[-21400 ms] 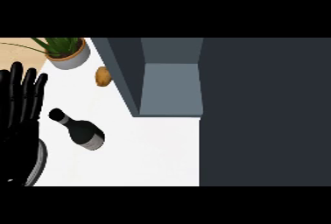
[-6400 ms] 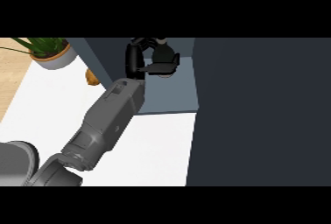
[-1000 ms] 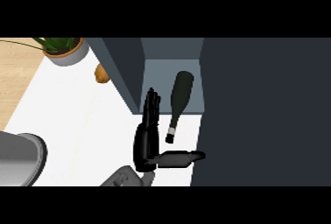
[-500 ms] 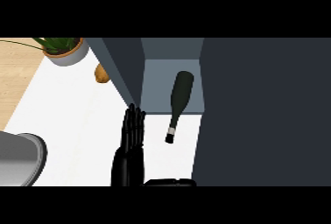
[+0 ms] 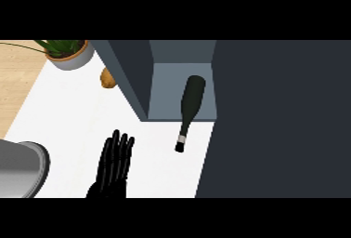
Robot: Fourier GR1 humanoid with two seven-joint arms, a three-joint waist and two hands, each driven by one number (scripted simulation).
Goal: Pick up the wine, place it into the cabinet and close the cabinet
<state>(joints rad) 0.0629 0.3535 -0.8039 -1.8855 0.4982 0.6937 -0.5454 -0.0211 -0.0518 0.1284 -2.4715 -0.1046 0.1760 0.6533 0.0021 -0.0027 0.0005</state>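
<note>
One potted plant point(image 5: 67, 52) is standing at the far left of the white counter point(image 5: 75, 121). One hand point(image 5: 113, 168) is moving left, away from the cabinet, fingers straight, holding nothing. One wine bottle point(image 5: 189, 109) is lying in the open cabinet point(image 5: 179, 88), neck sticking out.

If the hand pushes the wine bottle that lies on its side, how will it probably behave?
The wine bottle lies on its side, so a sideways push would probably make it roll. Its neck sticks out of the cabinet, so a push there may swing it. It looks stiff, perhaps slippery.
</note>
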